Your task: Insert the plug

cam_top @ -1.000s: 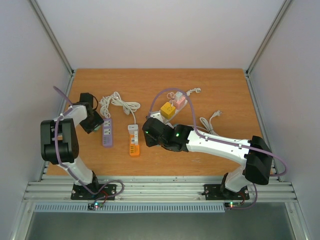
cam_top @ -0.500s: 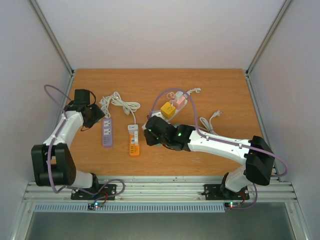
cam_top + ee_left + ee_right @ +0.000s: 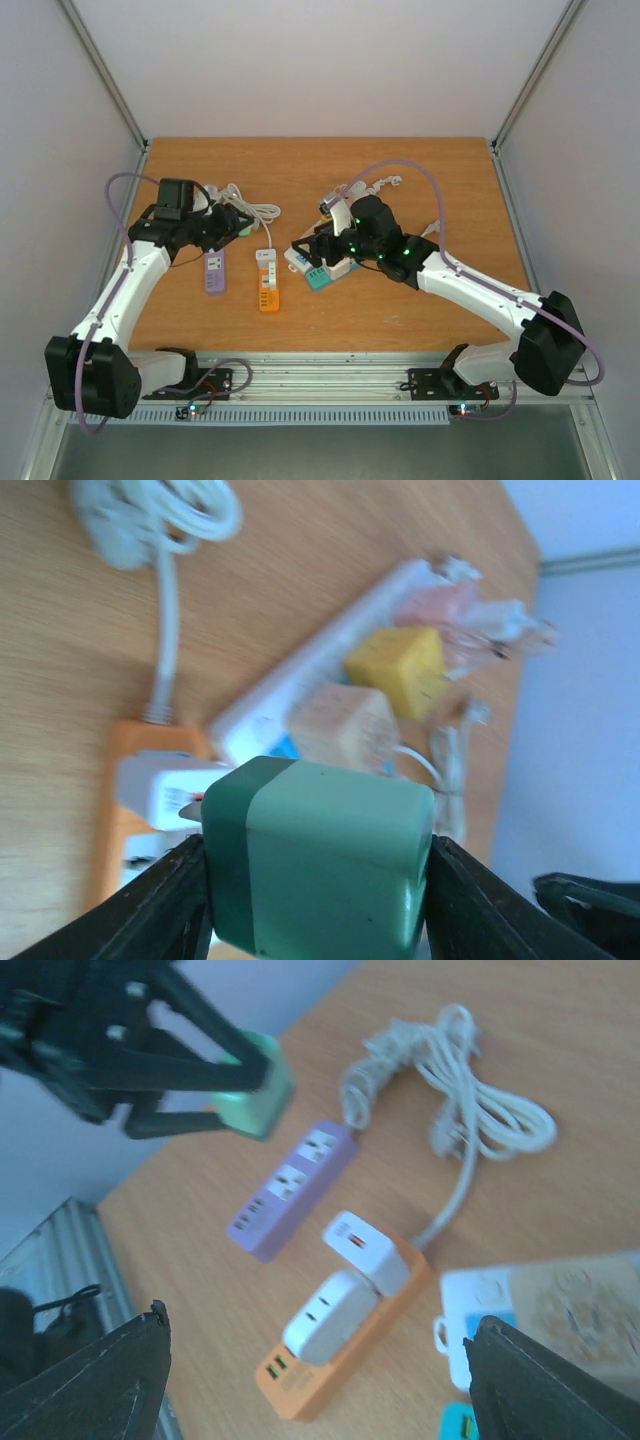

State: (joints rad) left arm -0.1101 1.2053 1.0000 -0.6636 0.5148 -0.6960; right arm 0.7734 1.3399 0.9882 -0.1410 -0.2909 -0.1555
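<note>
The plug's (image 3: 320, 870) prongs cannot be made out: the left wrist view is blurred, and only a small metal tip shows at the plug's left edge. From above, the right arm covers the far end of the white power strip (image 3: 315, 660) and the cubes on it.

The left gripper (image 3: 228, 228) is pinched on the plug, one finger on each flank, and holds it in the air. Below and ahead of it lies an orange power strip (image 3: 330, 1365) with two white adapters (image 3: 325, 1315) seated in it. Past that, the white power strip carries a tan cube (image 3: 345, 728), a yellow cube (image 3: 395, 670) and a pink one (image 3: 440, 610). A purple power strip (image 3: 214, 272) lies just on the near side of this gripper, sockets up. A coiled white cord (image 3: 240, 205) lies just on its far side.

The right gripper (image 3: 320, 1312) stands spread wide with nothing between its fingers, above the white power strip.

The plug is a smooth, rounded plastic block in two shades of green. The table (image 3: 420, 170) is wood-grained.
</note>
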